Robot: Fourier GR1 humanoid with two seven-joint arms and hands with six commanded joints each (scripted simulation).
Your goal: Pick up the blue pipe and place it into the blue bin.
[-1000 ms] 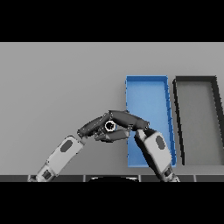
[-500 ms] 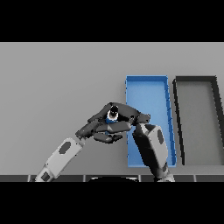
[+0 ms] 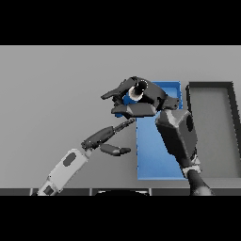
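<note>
1. Your right hand (image 3: 136, 101) has its fingers and thumb curled round the blue pipe (image 3: 128, 99), holding it above the table (image 3: 56, 84), right at the left wall of the blue bin (image 3: 160, 155) near its far end.
2. Your left hand (image 3: 107, 139) sits lower and to the left, fingers stretched out loosely and holding nothing; one fingertip reaches up close to the underside of the right hand.
3. Judge the pipe as a short, stiff, light piece: it sits in one hand with no visible sag. A hard, smooth tube is likely to be slippery, so a grip with the fingers curled round it, as here, should serve better than a pinch at one end.
4. Little of the pipe shows. You see a pale band with a black tip sticking up out of it, and a sliver of blue between the fingers. Its length and how it lies in the palm are hidden.
5. Whether the pipe is already over the bin's inside or just outside the wall is hard to tell from this view.
6. The right forearm covers much of the bin's floor and right wall.
7. A dark bin (image 3: 212, 136) stands just beside the blue one, on its right.
</note>
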